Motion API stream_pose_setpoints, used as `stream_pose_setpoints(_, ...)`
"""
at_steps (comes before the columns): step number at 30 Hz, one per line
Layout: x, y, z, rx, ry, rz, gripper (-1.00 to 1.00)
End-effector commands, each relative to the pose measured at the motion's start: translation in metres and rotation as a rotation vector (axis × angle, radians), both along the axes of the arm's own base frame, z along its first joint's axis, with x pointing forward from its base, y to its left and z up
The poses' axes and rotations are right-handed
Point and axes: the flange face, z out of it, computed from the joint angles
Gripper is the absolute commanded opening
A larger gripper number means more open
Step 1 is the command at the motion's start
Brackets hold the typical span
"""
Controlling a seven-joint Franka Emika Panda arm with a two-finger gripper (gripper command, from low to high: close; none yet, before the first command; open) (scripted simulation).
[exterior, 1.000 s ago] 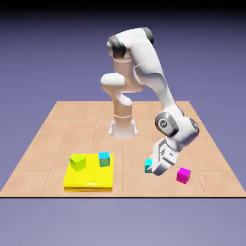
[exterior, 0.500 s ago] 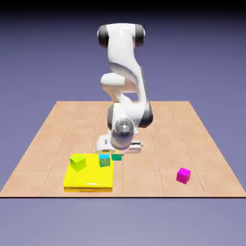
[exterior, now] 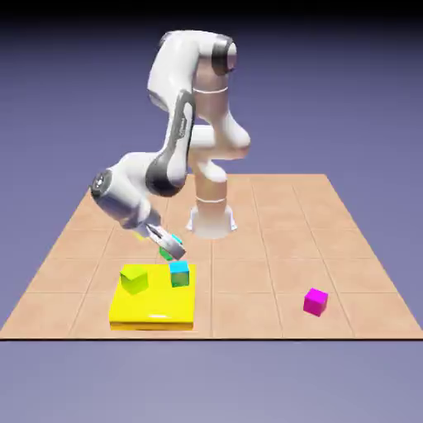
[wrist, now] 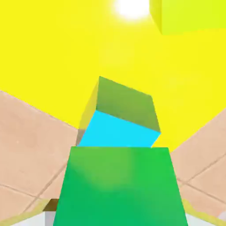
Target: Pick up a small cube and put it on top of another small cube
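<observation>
So the arm has swung all the way across in the last second: it was down at the lower right of the exterior view near the magenta cube (exterior: 315,301), and now the gripper (exterior: 171,249) sits left of centre, just above and behind the other small cube (exterior: 179,273). The fingers are clenched on the small cube (wrist: 118,187), which fills the bottom of the hand view as a big green face and hides the tips. Right beyond it, in the middle of that view, I see the target's cyan top, resting on the yellow slab (exterior: 153,311). The yellow-green cube (exterior: 134,279) sits at the upper right of that view, on the same slab. My read: the carry is basically done, and what's left is lining up and lowering. It isn't stacked yet.
</observation>
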Motion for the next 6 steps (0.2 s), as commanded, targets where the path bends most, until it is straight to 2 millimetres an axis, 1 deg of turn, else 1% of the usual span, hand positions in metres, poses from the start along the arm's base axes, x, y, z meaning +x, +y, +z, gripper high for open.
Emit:
stream_pose_setpoints(1,0.000,0.000,0.000,-0.002,0.002,0.002,1.00)
stream_pose_setpoints(2,0.000,0.000,0.000,-0.002,0.002,0.002,1.00)
stream_pose_setpoints(5,0.014,-0.019,0.048,-0.001,0.002,0.002,1.00)
stream_pose_setpoints(6,0.017,-0.024,0.060,-0.002,0.003,0.001,1.00)
